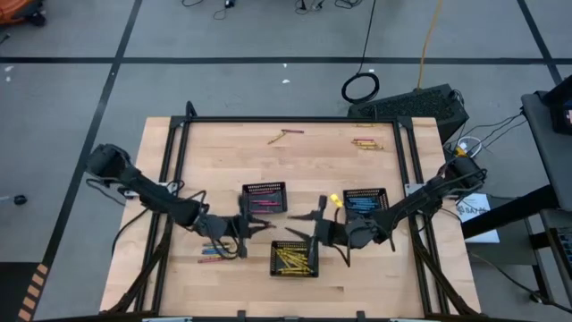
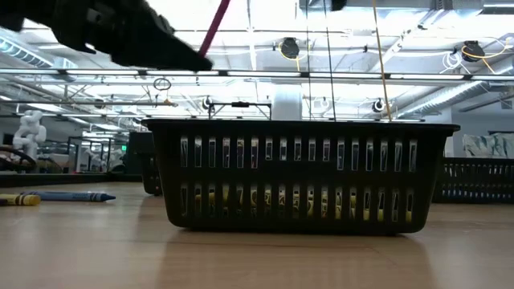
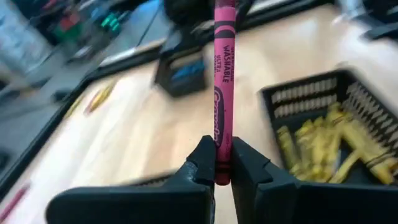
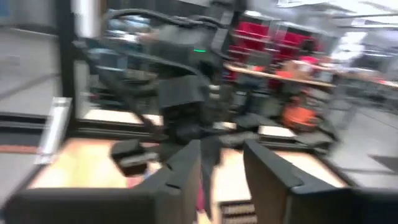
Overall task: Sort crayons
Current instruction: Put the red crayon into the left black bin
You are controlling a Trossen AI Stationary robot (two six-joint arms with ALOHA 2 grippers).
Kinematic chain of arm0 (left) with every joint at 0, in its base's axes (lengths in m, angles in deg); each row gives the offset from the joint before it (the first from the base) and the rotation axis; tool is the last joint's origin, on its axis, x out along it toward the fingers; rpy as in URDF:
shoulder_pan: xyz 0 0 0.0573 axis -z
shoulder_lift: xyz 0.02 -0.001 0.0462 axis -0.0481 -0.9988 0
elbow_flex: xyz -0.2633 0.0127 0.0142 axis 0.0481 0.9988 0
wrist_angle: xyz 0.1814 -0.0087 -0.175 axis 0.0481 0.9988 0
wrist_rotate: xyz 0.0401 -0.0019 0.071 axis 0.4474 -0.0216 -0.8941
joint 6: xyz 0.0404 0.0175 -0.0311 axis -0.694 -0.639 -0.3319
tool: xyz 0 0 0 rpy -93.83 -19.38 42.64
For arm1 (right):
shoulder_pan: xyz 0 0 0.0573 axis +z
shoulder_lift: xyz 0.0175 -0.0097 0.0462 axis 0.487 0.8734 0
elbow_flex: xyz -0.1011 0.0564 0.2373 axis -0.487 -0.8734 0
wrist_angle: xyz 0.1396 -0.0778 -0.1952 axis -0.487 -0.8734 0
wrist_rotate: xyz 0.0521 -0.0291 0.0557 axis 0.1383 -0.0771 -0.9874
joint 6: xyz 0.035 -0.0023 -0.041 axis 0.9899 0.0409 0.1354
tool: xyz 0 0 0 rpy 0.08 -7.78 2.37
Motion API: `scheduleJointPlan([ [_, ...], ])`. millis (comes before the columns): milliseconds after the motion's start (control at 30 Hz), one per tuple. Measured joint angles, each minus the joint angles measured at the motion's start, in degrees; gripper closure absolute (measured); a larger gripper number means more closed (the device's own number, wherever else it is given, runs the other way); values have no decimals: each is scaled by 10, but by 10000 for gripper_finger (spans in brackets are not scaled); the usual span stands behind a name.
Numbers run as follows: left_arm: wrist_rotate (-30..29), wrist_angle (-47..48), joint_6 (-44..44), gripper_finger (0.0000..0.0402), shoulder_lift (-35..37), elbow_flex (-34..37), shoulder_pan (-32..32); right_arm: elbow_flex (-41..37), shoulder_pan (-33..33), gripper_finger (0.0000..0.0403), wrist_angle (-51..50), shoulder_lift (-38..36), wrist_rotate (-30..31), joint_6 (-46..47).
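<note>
My left gripper [image 3: 222,163] [image 1: 257,226] is shut on a pink crayon [image 3: 223,68] and hangs above the table between the pink-filled tray [image 1: 264,199] and the yellow-filled tray [image 1: 295,258]. In the low view the crayon [image 2: 215,22] slants upward above the yellow tray [image 2: 301,177]. My right gripper [image 4: 222,163] [image 1: 310,225] faces it from the right, open, with nothing between its fingers. A third tray [image 1: 365,201] holds blue crayons. Loose crayons lie at the far edge [image 1: 286,135] [image 1: 364,143] and near the left [image 1: 213,256]. My left gripper pinches the pink crayon's one end [image 3: 222,152] between its two fingers. The rest of the crayon stands up from the fingertips at a steep angle to the line they point. The crayon is lifted clear of the table and trays, slanting upward.
The black mesh trays stand close together in the table's middle. A yellow tag on my right arm's cable shows beside the blue tray. A blue crayon [image 2: 68,196] and a yellow one [image 2: 16,199] lie on the wood near the left. A black frame [image 1: 179,170] borders the table.
</note>
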Motion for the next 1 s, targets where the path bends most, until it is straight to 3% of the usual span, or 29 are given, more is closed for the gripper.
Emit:
scheduleJointPlan([
  [100, -23, 108, 52, 386, 48, 0, -1, 0, 4, 250, -34, -14, 45, -1],
  [267, -45, 266, 142, 393, 90, 0, -54, 0, 4, 227, -61, -16, 45, 24],
  [367, 35, 322, 188, 394, 89, 0, -121, 0, 4, 226, -81, -16, 45, 44],
  [500, 159, 391, 193, 394, 59, -24, -187, 0, 4, 232, -87, -16, 45, 50],
  [633, 206, 491, 181, 394, 13, -84, -220, 0, 3, 233, -87, -16, 45, 53],
  [1000, 216, 607, 113, 365, -114, -206, -234, 0, 3, 234, -96, -16, 45, 59],
])
